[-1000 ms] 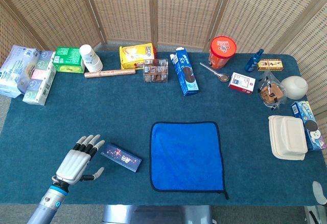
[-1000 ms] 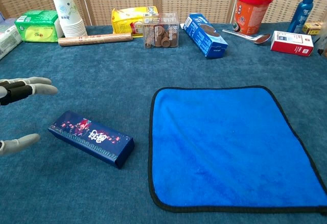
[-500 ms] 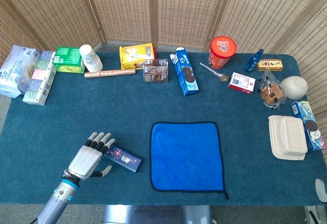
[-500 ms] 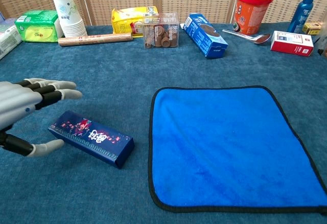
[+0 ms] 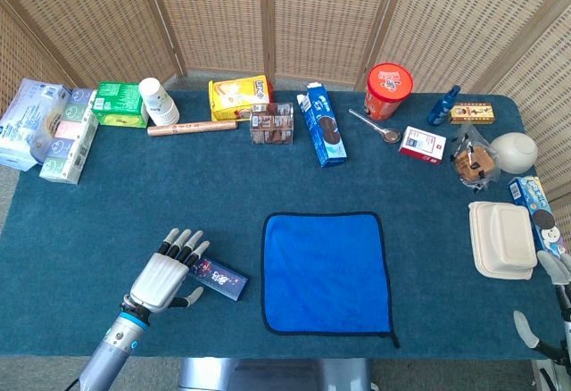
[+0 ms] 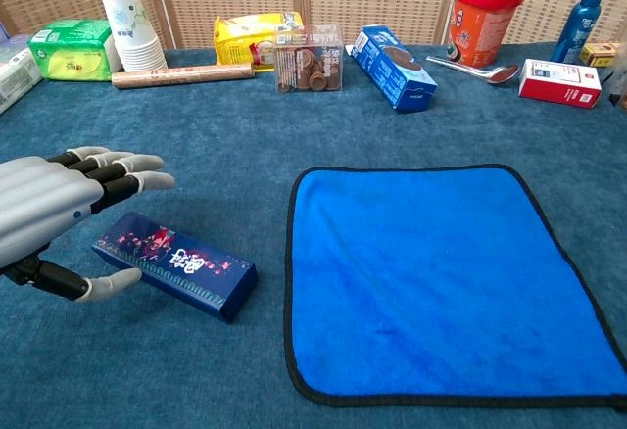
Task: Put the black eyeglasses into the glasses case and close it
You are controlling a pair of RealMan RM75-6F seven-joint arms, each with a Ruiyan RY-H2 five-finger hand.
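Note:
A long dark blue box with a flowered print [image 5: 217,275] [image 6: 181,264], the only case-like thing here, lies closed on the table left of a blue cloth [image 5: 326,270] [image 6: 441,272]. My left hand [image 5: 165,275] [image 6: 49,209] hovers at the box's left end with its fingers spread above the far side and the thumb by the near side, holding nothing. My right hand [image 5: 553,270] shows only as pale fingertips at the table's right front corner, apart and empty. No black eyeglasses appear in either view.
Along the back edge stand tissue packs [image 5: 53,128], paper cups [image 5: 159,101], a yellow bag [image 5: 238,95], a blue cookie box [image 5: 321,125] and a red tub [image 5: 389,90]. A white clamshell container [image 5: 504,239] and a white bowl [image 5: 515,151] sit at the right.
My left hand has moved right to the box's left end, fingers now over it. My right hand's fingertips have come down further into the head view at the right front corner.

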